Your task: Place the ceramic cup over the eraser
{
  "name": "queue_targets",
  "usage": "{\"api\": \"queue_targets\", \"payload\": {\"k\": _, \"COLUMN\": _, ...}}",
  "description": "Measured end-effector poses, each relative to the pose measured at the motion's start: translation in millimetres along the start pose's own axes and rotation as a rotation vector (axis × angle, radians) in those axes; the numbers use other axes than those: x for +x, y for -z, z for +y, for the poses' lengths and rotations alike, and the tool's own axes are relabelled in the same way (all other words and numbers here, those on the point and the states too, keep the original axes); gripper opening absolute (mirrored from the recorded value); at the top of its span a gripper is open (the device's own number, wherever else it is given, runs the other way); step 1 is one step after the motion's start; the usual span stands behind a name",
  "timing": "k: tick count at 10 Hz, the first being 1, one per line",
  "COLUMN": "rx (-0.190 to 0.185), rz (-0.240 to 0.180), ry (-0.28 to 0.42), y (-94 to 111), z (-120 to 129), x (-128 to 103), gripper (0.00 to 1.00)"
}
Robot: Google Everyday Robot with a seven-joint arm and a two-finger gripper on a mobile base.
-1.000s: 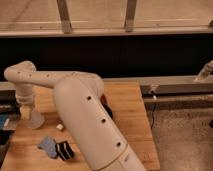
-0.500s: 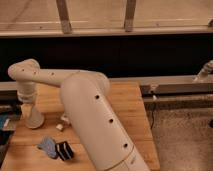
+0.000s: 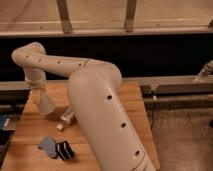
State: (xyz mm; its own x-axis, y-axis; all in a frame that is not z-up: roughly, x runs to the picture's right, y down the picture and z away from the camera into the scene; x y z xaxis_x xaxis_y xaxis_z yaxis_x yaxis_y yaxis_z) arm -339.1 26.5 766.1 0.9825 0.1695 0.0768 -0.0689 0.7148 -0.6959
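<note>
Grip on at the left: gripper (image 3: 41,96) clenched on the ceramic cup (image 3: 46,106)

And we are looking at the left middle of the frame, where the gripper is hanging straight down from the wrist, over the far left part of the wooden table (image 3: 27,131). Its fingers are pinching tight on the top of the ceramic cup, and that pale tapered cup is sitting directly under them, wide end down and leaning a touch to the right. Whether its base is resting on the wood or hovering just above it, I cannot tell; a shadow is falling on the table just to its right.

The big white arm (image 3: 107,115) is filling the centre, rising from the lower right, bending at the elbow and stretching across to the upper left before the wrist is turning downward.

Down in the lower left, the eraser (image 3: 64,150) is lying flat on the table, black with white stripes, well apart from the cup and nearer the bottom edge. A flat blue-grey piece (image 3: 48,145) is lying just beside it on its left, seemingly touching. Between cup and eraser, a white tube (image 3: 66,119) is poking out from behind the arm.
</note>
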Motion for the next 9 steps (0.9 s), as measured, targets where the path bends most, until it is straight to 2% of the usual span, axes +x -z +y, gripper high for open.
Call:
{"api": "queue_targets", "payload": {"k": 2, "rx": 0.050, "rz": 0.034, "ry": -0.094, "y": 33, "z": -10, "x": 56, "gripper": 0.00}}
{"api": "queue_targets", "payload": {"k": 6, "rx": 0.115, "rz": 0.033, "ry": -0.267, "y": 79, "z": 0, "x": 143, "gripper": 0.00}}
{"api": "queue_targets", "payload": {"k": 9, "rx": 0.136, "rz": 0.006, "ry": -0.346, "y": 98, "z": 15, "x": 179, "gripper": 0.00}}
